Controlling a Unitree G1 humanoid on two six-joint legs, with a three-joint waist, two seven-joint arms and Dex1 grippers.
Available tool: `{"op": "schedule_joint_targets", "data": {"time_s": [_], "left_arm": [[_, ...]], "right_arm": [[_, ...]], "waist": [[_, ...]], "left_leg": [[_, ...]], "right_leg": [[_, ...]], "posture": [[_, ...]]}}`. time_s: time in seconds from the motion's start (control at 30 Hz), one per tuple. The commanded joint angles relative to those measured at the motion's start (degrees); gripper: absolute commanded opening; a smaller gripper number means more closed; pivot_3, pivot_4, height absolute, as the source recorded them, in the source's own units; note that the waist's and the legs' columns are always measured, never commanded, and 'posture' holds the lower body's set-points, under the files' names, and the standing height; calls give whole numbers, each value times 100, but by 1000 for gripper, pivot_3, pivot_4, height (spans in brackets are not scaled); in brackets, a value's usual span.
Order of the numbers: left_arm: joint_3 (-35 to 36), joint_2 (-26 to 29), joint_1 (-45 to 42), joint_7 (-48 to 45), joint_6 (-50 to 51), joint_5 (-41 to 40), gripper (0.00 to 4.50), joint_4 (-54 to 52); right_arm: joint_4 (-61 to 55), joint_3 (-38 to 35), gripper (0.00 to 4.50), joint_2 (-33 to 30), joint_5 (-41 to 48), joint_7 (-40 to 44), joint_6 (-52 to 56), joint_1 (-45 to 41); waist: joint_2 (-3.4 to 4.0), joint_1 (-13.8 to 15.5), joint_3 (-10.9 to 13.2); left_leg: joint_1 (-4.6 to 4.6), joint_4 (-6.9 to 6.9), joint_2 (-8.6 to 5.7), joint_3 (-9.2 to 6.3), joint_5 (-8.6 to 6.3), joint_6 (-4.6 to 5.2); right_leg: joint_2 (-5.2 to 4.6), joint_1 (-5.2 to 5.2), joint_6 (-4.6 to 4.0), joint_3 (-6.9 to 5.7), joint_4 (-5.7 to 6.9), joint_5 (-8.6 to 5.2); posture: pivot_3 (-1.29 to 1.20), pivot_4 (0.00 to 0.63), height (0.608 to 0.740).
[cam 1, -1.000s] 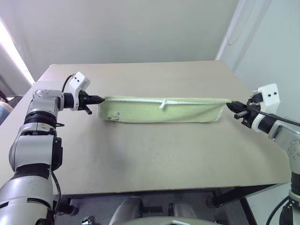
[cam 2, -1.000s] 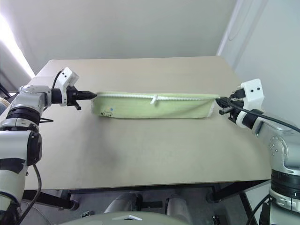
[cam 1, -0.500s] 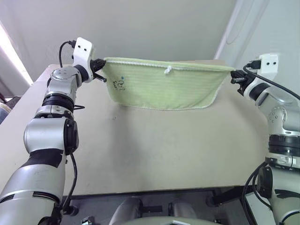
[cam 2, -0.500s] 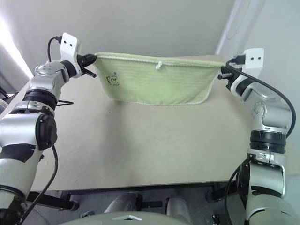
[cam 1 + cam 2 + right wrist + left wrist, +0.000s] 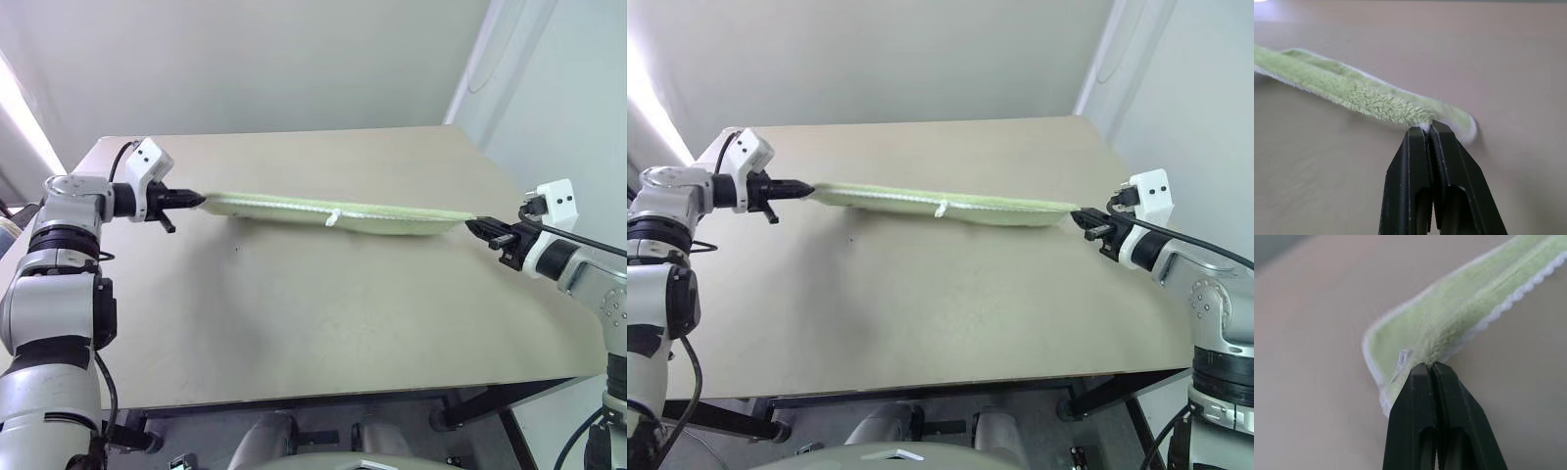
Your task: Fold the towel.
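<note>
The light lime-green towel (image 5: pixel 333 212) stretches across the middle of the tan table (image 5: pixel 323 313) as a long, narrow band folded on itself, with white stitched edging and a small white loop tag (image 5: pixel 334 217) near its middle. My left gripper (image 5: pixel 196 199) is shut on the towel's left end (image 5: pixel 1420 345). At the other end, my right gripper (image 5: pixel 474 225) is shut on the right corner (image 5: pixel 1400 107). The band runs low over the tabletop between the two grippers, and its far edge appears to rest on the surface.
A grey wall stands behind the table's far edge. The table's right edge (image 5: pixel 549 255) runs just under my right arm, and its front edge (image 5: pixel 323 397) lies near me.
Half a second ago both grippers held the towel high, hanging open above the table's far side. Both have since come down and toward me, so it now lies stretched low as a narrow band.
</note>
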Motion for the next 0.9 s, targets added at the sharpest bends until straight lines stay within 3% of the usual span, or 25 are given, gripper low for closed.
{"op": "schedule_joint_targets", "data": {"time_s": [0.03,0.47,0.73,0.9], "left_arm": [[-129,302,289,-484,280,74,0,-413],[-387,858,1595,-1401,1084,-26,0,-2087],[-309,1140,2660,-1606,2110,-458,0,-4322],[-145,1353,3119,-1508,2503,-716,0,-4928]], "right_arm": [[-333,-401,37,-142,191,-43,195,201],[-1885,-1294,37,-246,1351,49,1076,1791],[-2420,-1418,37,-275,1315,36,1002,2823],[-2851,-1541,37,-139,1533,6,958,3246]], "waist": [[2,4,-1],[2,8,-1],[7,17,0],[14,7,2]], "left_leg": [[0,0,0,0,0,-1],[-8,-2,4,1,-1,-1],[-10,-4,18,14,-3,-4],[-14,-9,33,38,-3,-4]], "right_leg": [[-1,1,-4,0,-1,-2],[-2,-7,-35,7,-6,3],[-6,1,-26,8,-12,-10],[-7,-4,-29,9,-15,-11]], "posture": [[0,0,692],[0,0,692],[0,0,692],[0,0,692]]}}
